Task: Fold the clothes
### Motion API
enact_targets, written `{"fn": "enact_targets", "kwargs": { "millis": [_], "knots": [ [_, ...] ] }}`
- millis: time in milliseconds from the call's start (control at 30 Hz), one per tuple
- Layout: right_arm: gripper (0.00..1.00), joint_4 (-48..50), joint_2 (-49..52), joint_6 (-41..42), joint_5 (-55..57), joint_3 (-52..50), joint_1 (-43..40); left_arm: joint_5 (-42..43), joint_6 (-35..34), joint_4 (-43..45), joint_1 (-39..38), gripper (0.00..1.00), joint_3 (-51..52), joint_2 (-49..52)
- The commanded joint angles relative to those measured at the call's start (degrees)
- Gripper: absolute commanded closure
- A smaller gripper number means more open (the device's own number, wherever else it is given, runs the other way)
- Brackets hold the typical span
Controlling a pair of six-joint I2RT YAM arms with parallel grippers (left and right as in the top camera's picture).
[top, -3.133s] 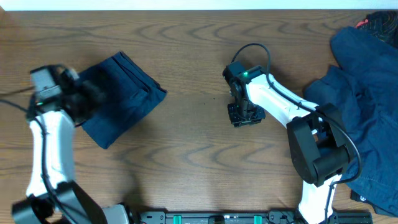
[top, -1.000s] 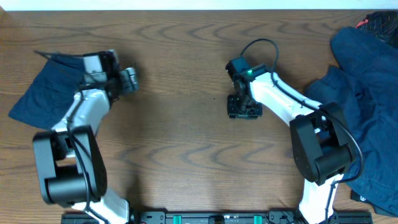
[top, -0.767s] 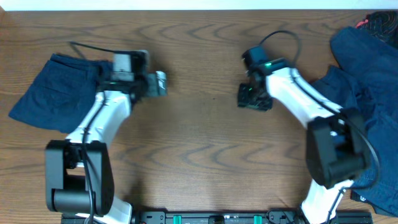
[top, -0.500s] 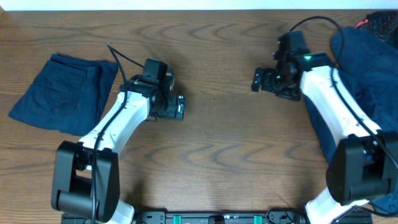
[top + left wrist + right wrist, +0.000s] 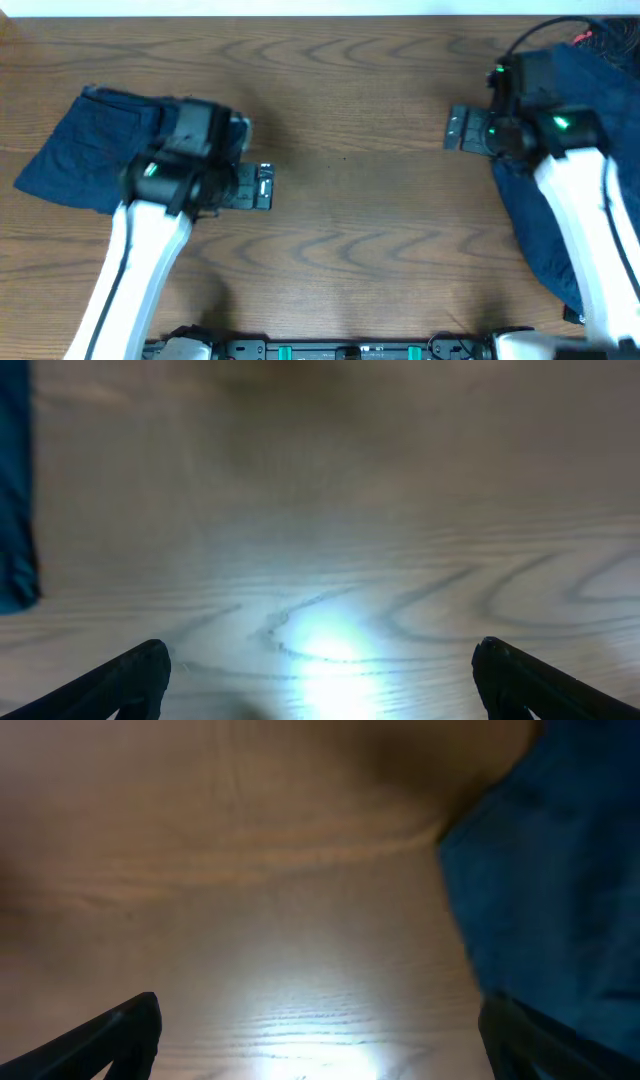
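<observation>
A folded dark navy garment (image 5: 85,150) lies flat at the table's left; its edge (image 5: 15,510) shows at the left of the left wrist view. An unfolded heap of navy clothes (image 5: 600,85) fills the right side, partly under the right arm. My left gripper (image 5: 255,187) hovers over bare wood just right of the folded piece, open and empty (image 5: 320,680). By the heap's left edge, my right gripper (image 5: 462,130) is open over wood with nothing in it (image 5: 320,1040). Navy cloth (image 5: 550,870) lies just beyond its right finger.
The wooden table (image 5: 350,250) runs between the two arms. A red and black item (image 5: 590,35) peeks out at the far right corner behind the heap. The arms' base rail (image 5: 360,350) sits at the front edge.
The left gripper has left the folded garment and drawn right and toward the front. The right gripper has swung right to the heap's edge. Both jaws have opened wide.
</observation>
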State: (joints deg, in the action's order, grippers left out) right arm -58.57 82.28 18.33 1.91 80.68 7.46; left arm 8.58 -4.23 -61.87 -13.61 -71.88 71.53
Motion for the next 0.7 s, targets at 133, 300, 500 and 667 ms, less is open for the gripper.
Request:
{"fn": "enact_targets", "kwargs": {
  "millis": [133, 300, 500, 667],
  "knots": [
    [0.01, 4.55, -17.07, -1.25, 4.68, -9.29, 0.44, -5.70, 0.50, 3.08, 0.20, 0.02, 3.72, -17.29],
    [0.01, 8.98, -31.69, -1.20, 5.44, -22.86, 0.44, -6.73, -1.75, 5.01, 0.20, 0.02, 8.76, -28.79],
    [0.01, 9.79, -44.68, -1.22, 11.80, -32.11, 0.42, -6.71, -2.27, 5.05, 0.20, 0.02, 11.78, -35.06],
    [0.01, 6.27, -48.46, -1.22, 11.58, -34.32, 0.42, -6.69, -2.27, 4.96, 0.20, 0.02, 11.78, -34.95]
  ]
}}
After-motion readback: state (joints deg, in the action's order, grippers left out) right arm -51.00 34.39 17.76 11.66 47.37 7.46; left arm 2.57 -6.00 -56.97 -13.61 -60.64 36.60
